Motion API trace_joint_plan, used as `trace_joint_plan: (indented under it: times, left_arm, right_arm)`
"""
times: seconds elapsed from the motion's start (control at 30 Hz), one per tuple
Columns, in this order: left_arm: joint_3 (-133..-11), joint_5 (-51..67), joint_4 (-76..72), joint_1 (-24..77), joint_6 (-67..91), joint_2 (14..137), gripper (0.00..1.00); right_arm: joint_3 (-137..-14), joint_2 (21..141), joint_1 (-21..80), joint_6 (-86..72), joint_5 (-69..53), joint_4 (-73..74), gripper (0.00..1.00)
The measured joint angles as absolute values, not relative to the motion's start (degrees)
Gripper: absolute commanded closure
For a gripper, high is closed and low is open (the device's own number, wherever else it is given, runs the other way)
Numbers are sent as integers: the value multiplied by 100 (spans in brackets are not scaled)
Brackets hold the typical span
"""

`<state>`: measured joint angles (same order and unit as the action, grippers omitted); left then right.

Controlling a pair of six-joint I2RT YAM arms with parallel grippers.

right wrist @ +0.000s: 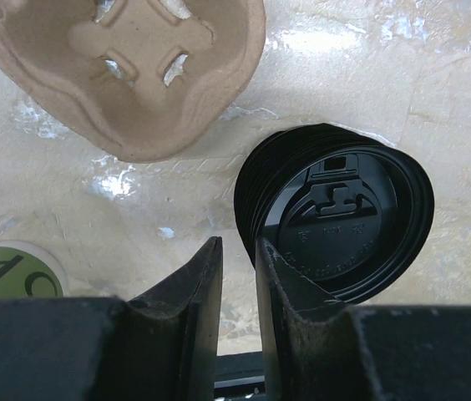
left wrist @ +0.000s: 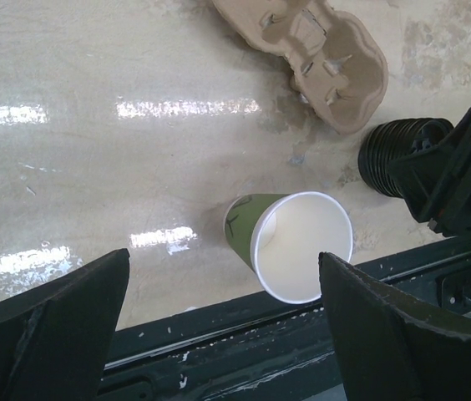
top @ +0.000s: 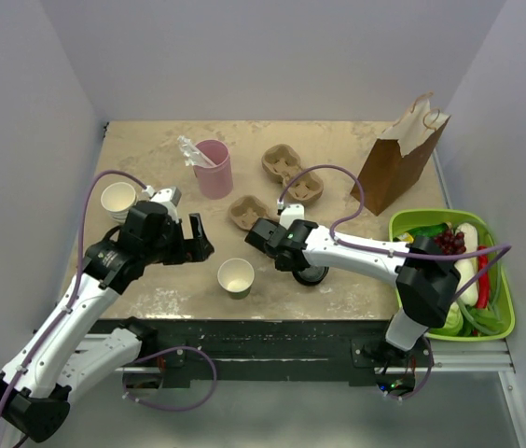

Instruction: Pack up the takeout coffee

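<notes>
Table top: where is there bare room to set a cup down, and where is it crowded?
Bare: the back-left corner behind the pink tumbler and the cup stack, and the back strip from there to the paper bag. Crowded: the middle, where the near carrier, the far carrier, the open cup and the lid stack sit close together.

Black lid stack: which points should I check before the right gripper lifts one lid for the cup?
1. Right gripper at the rim of the black lid stack: ok.
2. Only the top lid in its grip: cannot tell.
3. Green cup upright, mouth open, no lid: ok.
4. Left gripper open, not touching the cup: ok.
5. Cup carrier apart from the stack: ok.
</notes>
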<state>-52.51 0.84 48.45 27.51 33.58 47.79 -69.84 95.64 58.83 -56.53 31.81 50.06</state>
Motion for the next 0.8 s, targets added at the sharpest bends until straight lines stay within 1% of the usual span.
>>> trace_joint_plan:
  times: [0.23, 0.3, 0.8]
  left_arm:
    - [-5151, 97, 4823, 2751, 3358, 4777, 0]
    - [-5148, 106, 4807, 2751, 3358, 4777, 0]
    - [-5087, 128, 4759, 2751, 3358, 4768, 0]
  right_arm:
    - [-6984, 9561, 5883, -5662, 3186, 4995, 77]
    - [-6984, 9561, 5883, -5660, 3186, 4993, 80]
    - [-6984, 9564, 5883, -5839, 3205, 5194, 82]
